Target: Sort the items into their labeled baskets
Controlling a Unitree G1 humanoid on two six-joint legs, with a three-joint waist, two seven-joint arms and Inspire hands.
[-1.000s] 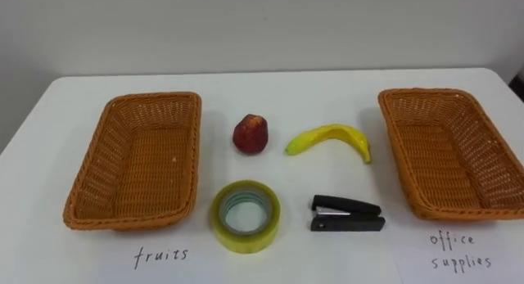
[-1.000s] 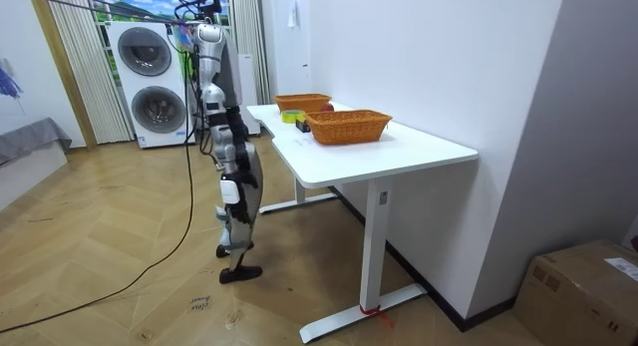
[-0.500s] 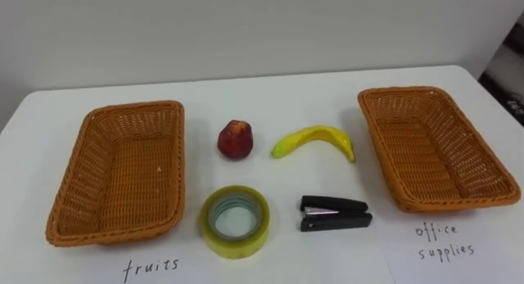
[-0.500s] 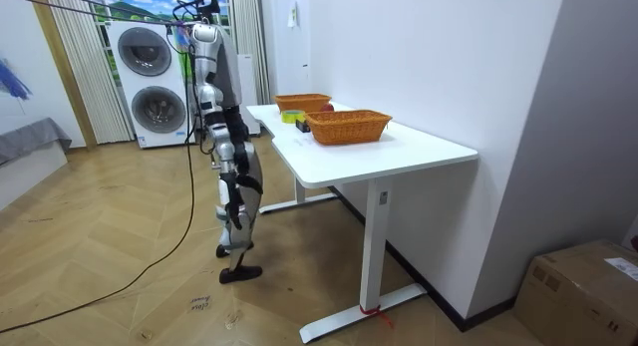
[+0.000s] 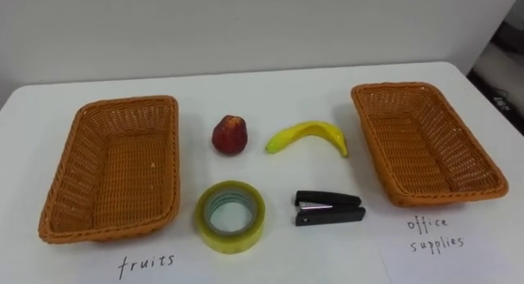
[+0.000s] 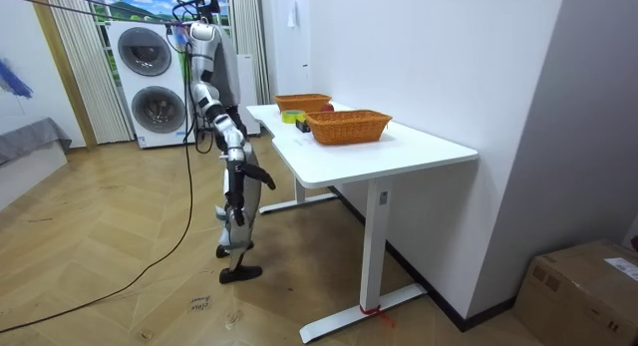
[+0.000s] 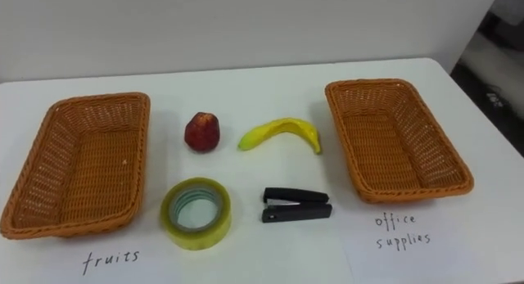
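Beside the white surface (image 6: 419,147), your robot's right robot hand (image 6: 265,182) hangs low, seemingly holding nothing, too small to tell whether open or closed.

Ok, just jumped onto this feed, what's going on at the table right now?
Nothing is sorted yet. The robot stands at the white table and holds none of the items; its right hand is low, short of the table edge. The fruits basket on its left and the office supplies basket on its right are both empty. Between them lie the apple and banana at the back, and the tape roll and stapler in front.
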